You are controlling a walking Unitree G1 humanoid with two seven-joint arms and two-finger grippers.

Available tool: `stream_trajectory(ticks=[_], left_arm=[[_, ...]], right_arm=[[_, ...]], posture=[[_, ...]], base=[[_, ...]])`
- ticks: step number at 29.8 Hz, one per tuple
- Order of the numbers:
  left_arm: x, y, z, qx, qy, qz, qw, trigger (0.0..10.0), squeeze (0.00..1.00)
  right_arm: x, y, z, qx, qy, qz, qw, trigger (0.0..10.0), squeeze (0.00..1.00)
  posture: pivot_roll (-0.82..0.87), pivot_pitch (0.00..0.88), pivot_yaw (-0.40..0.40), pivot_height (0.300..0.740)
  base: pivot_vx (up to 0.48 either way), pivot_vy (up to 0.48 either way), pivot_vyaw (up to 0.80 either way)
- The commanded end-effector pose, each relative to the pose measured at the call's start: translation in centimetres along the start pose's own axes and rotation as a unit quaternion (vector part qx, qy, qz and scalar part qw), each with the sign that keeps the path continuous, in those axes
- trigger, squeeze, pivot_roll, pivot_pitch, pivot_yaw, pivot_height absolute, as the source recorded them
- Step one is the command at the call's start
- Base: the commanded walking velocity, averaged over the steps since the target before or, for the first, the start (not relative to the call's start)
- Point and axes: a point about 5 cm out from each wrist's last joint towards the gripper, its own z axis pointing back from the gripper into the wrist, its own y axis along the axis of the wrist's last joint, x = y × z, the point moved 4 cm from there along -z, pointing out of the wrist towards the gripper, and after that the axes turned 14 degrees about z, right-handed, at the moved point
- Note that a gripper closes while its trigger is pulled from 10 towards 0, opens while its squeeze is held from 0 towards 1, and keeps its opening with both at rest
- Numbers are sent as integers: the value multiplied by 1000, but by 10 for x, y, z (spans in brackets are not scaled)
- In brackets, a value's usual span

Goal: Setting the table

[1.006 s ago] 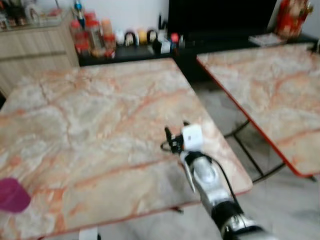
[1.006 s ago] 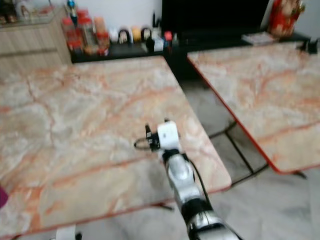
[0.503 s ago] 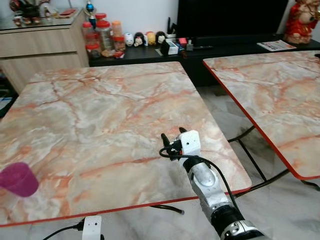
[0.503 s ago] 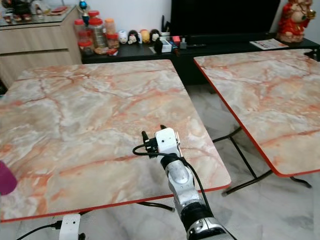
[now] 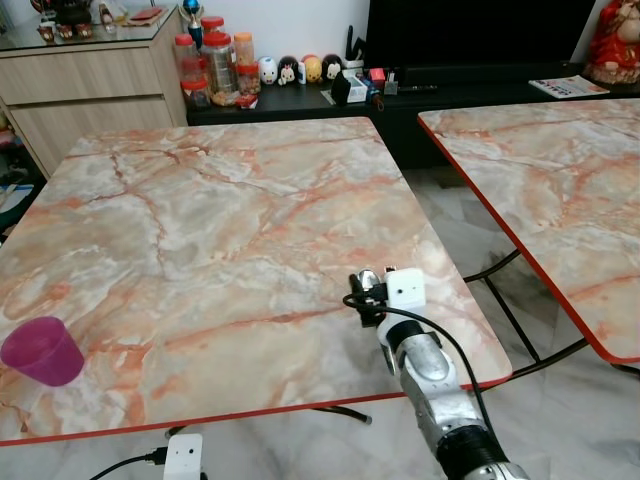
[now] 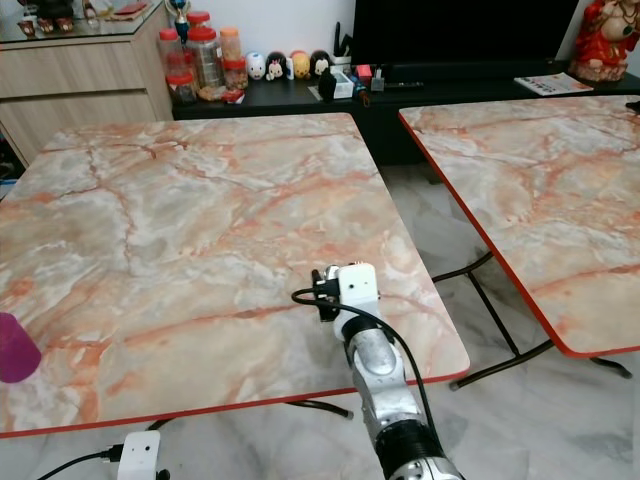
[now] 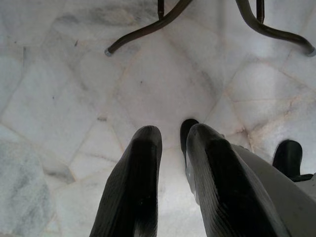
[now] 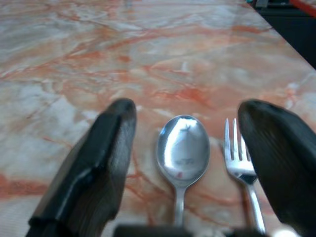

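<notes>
On the marble table [image 5: 200, 230], spoon [image 8: 182, 148] and fork [image 8: 239, 158] between the right pincer's [image 8: 192, 143] wide-open, empty fingers

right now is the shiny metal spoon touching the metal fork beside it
Apart. The right wrist view shows a strip of marble tabletop between the shiny metal spoon and the metal fork, both between the open right claw fingers.

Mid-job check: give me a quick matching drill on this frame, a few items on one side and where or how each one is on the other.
Items:
1. purple cup
2. spoon
3. fork
4. left gripper

Places or states:
A. hanging over the floor tiles
B. between the right gripper's open fingers, centred
C. near the table's left front corner
D. beside the spoon, close to one finger

Pairs: 1-C, 2-B, 3-D, 4-A
</notes>
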Motion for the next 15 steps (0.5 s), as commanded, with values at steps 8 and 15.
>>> stream_trajectory(ticks=[8,15], left_arm=[[-4,-3,1,-5,3,4,1000,10000,0],[-3,-3,1,-5,1,5,1000,10000,0]], right_arm=[[-2,5,10,-53,13,16,998,10000,0],[0,-11,19,-101,19,23,994,10000,0]], posture=[[-24,0,-10,732],[-20,0,-13,732]], base=[[0,0,0],[0,0,0]])
